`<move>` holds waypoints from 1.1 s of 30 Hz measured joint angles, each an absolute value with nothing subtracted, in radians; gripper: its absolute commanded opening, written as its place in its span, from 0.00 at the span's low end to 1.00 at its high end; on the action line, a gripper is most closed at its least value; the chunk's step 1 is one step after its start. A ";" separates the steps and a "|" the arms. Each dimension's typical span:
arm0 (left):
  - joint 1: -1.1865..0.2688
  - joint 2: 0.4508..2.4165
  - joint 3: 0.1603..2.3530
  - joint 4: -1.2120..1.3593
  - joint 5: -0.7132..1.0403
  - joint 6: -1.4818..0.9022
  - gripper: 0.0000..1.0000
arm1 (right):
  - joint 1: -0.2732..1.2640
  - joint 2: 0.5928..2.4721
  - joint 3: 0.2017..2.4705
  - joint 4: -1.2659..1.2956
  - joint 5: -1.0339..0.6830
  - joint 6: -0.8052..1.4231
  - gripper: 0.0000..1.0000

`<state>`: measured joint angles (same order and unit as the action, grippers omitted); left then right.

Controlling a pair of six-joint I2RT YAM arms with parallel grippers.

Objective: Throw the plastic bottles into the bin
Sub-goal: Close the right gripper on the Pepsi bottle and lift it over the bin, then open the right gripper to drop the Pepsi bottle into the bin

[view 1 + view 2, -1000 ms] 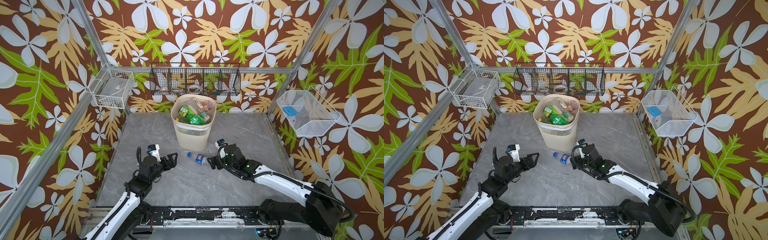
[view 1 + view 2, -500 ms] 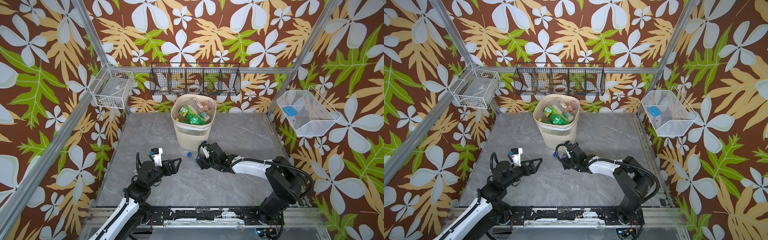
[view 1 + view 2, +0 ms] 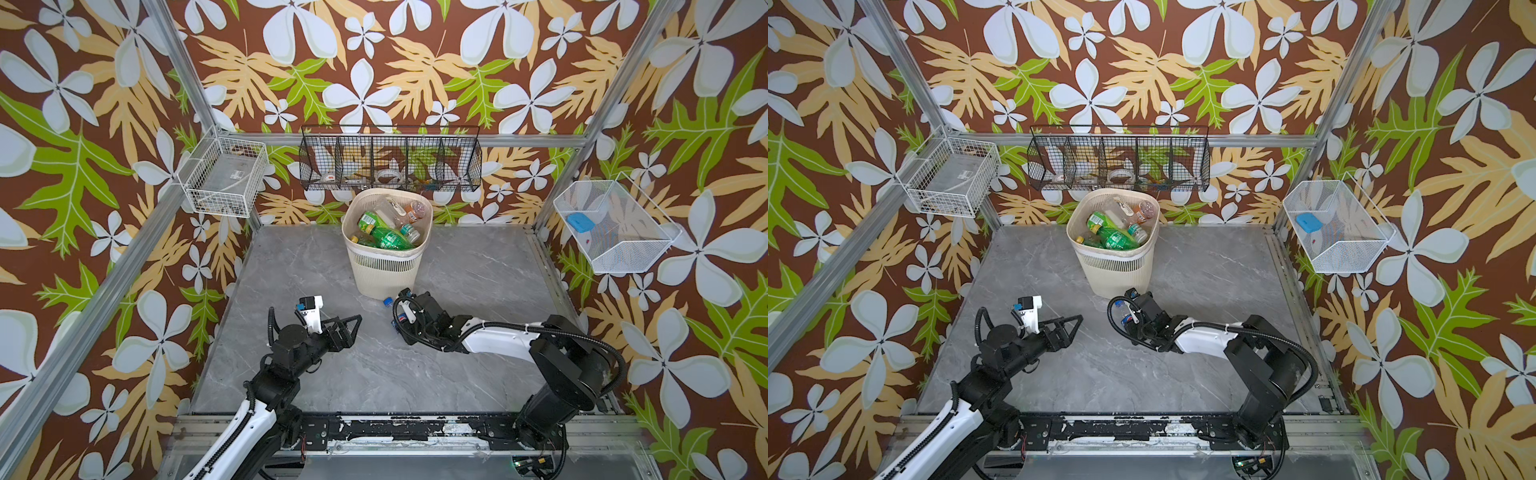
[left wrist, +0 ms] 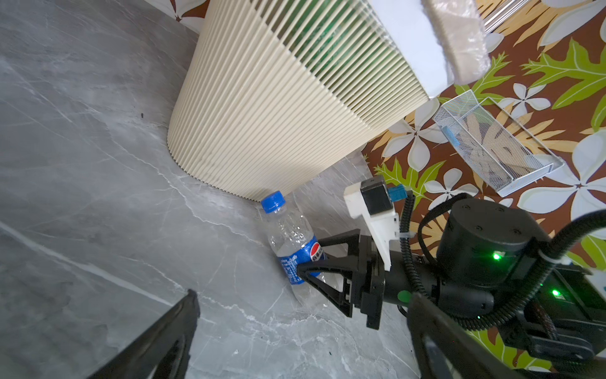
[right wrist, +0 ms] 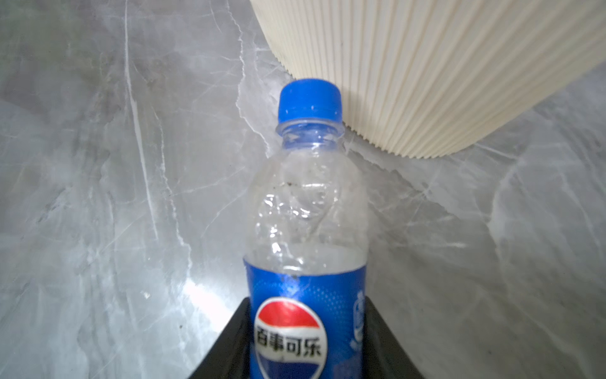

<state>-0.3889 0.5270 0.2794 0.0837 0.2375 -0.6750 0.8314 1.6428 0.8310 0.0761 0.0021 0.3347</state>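
Observation:
A clear plastic bottle with a blue label and blue cap lies on the grey floor, its cap against the foot of the beige bin. My right gripper is shut on its labelled middle, one black finger on each side; the grip also shows in the left wrist view, bottle between the right gripper jaws. In both top views the arm hides most of the bottle. Several bottles fill the bin. My left gripper hovers open and empty to the left.
A black wire rack hangs on the back wall just above the bin. White wire baskets hang on the left wall and the right wall. Aluminium frame posts stand at the floor's back corners.
My right gripper slid left onto the bottle by the bin and shut on it. The left arm drew back a little toward the front left and its jaws widened.

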 measured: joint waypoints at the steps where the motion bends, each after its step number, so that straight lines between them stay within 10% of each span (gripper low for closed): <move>1: -0.389 0.518 0.279 0.085 0.237 -0.675 1.00 | 0.844 1.617 0.824 0.059 0.009 0.341 0.43; 16: -0.389 0.339 0.304 0.098 0.189 -0.655 1.00 | 0.942 1.066 1.008 -0.172 0.091 0.299 0.41; 33: -0.389 0.363 0.406 0.052 0.057 -0.575 1.00 | 0.636 1.679 1.919 -0.454 -0.074 -0.062 0.39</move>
